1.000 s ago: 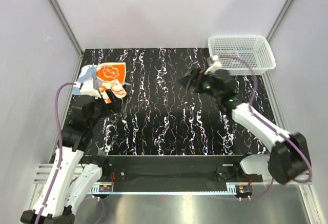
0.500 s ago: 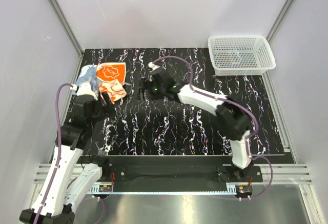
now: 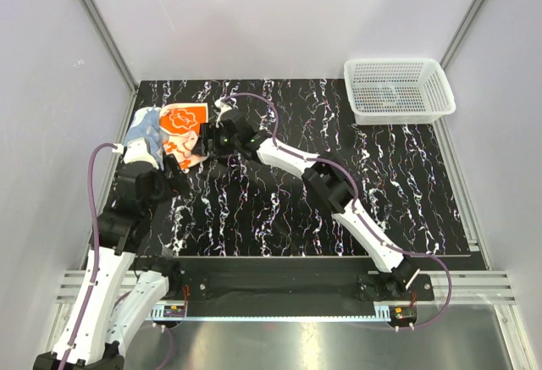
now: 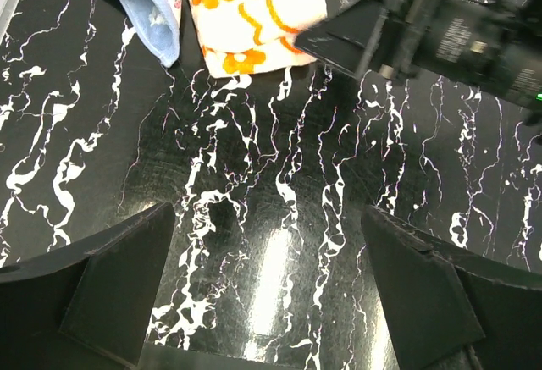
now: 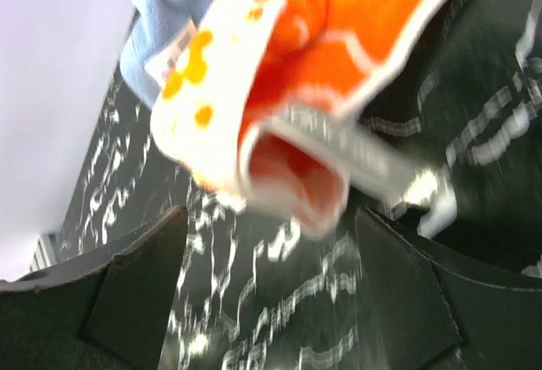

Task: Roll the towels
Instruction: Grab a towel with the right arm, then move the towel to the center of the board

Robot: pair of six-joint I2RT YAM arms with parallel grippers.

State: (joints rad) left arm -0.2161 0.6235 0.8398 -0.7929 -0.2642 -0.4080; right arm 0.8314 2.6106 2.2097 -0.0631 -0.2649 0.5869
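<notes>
Orange towel (image 3: 182, 123): crumpled at the far left corner of the table (image 3: 279, 209), white print up, with the near edge folded over to a white side with orange flowers.
Blue towel (image 3: 142, 124): just left of the orange one and touching it, by the table's left edge. Partly tucked under, so its outline is hidden.
Left gripper (image 4: 271, 302): jaws spread wide over bare table, holding nothing. Sits on the near side of both towels, apart from them.
Right gripper (image 5: 271, 294): jaws wide apart, nothing clamped, tips at the orange towel's right edge. Contact cannot be told.
Blur: right wrist view smeared, and a grey strip under the towel's fold is unreadable.
Cut off: left wrist view crops both towels at its top edge.
Only from above: basket (image 3: 398, 91) at the far right corner, contents too small to tell. Right arm stretched across the table.
Only from left wrist: one right finger lying at the corner of the flowered fold.
</notes>
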